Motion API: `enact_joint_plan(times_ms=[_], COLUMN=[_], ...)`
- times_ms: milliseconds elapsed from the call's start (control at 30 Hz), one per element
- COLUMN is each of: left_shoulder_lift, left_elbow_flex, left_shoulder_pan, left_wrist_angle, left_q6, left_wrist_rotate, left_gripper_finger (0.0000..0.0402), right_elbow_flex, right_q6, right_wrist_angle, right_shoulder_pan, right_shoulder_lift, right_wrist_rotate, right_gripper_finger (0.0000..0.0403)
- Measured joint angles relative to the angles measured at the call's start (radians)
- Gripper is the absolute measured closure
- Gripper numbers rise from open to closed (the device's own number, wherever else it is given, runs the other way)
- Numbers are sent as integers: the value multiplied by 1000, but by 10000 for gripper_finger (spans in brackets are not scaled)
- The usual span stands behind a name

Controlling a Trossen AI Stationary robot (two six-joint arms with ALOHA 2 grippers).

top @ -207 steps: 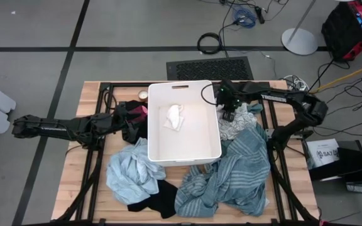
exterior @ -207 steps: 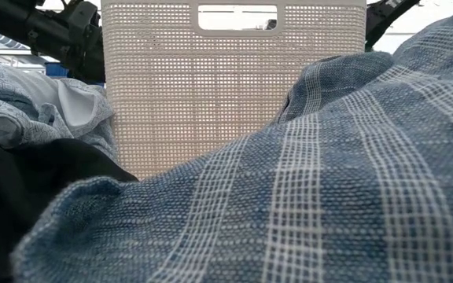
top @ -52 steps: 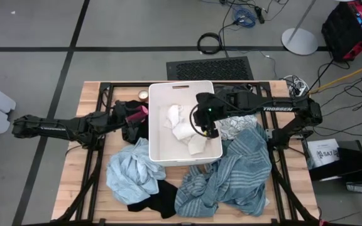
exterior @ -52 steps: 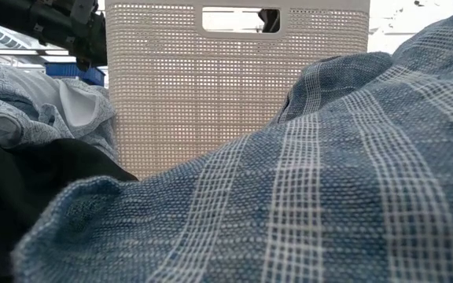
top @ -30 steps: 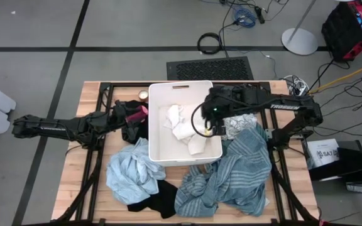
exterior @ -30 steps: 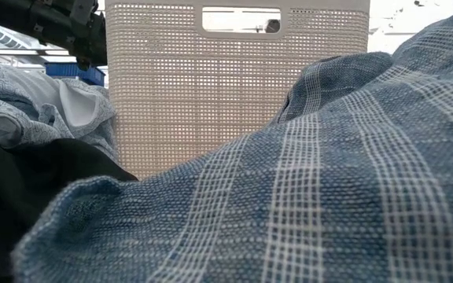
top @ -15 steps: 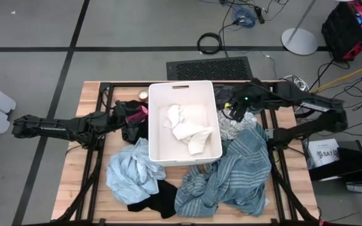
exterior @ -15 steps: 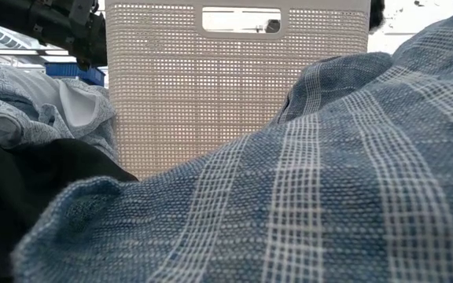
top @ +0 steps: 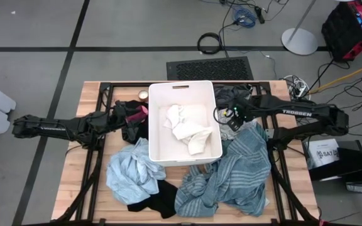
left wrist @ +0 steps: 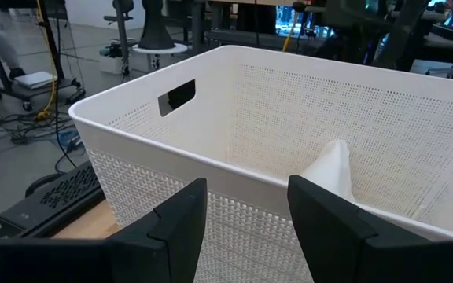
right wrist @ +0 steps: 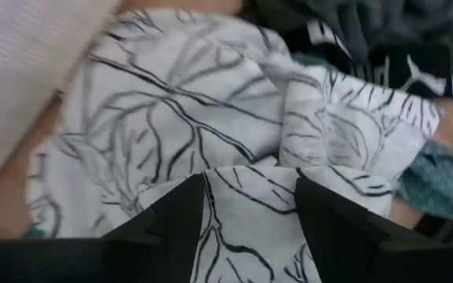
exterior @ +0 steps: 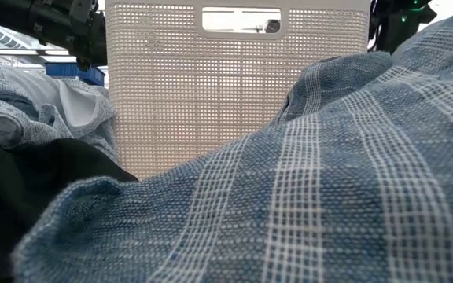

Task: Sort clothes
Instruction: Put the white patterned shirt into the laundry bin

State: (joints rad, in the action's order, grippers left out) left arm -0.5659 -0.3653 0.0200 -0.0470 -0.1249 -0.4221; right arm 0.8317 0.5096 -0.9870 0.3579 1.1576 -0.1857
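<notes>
The clothes lie around a white bin (top: 154, 125) in the middle of the table. Two white pieces (top: 184, 129) lie inside it. A teal-grey striped garment (top: 234, 172) spreads at the near right, a light blue one (top: 129, 172) and a black one (top: 154, 202) at the near left. A magenta piece (top: 138, 112) sits on dark cloth left of the bin. My right gripper (right wrist: 250, 224) stands open just over a white patterned garment (right wrist: 179, 118) right of the bin. My left gripper (left wrist: 246, 224) stands open left of the bin, facing its wall.
A dark grey garment (top: 231, 94) lies at the far right of the bin, beyond the patterned one. The bin's tall wall (exterior: 234, 94) stands between the two arms. A small round object (top: 143, 95) lies at the bin's far left corner. Bare wood (top: 74, 182) shows along the table's left edge.
My right gripper has gone from above the bin's near right part over its right wall toward the table's right edge, then down to the white patterned garment. The white clothes stay lying in the bin.
</notes>
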Motion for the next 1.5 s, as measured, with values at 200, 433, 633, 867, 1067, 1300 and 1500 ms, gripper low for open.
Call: enact_joint_plan(times_ms=[200, 433, 633, 867, 1067, 1300, 1500], left_shoulder_lift=[0, 0, 0, 0, 0, 0, 0], left_elbow_flex=[0, 0, 0, 0, 0, 0, 0], left_shoulder_pan=[0, 0, 0, 0, 0, 0, 0], left_wrist_angle=[1, 1, 1, 1, 3, 4, 5], left_q6=[0, 0, 0, 0, 1, 1, 1], left_wrist_rotate=[0, 0, 0, 0, 0, 0, -1], left_gripper_finger=[214, 214, 214, 214, 214, 214, 214], right_elbow_flex=[-12, -12, -12, -12, 4, 127, 288], right_q6=[9, 61, 59, 25, -5, -64, -143], right_wrist_angle=[63, 71, 71, 71, 87, 86, 134], right_shoulder_pan=[3, 3, 3, 3, 3, 3, -7], right_shoulder_lift=[1, 1, 1, 1, -8, -22, -52], right_wrist_rotate=[3, 3, -1, -1, -2, -42, -82], right_gripper_finger=[213, 223, 317, 393, 400, 402, 402])
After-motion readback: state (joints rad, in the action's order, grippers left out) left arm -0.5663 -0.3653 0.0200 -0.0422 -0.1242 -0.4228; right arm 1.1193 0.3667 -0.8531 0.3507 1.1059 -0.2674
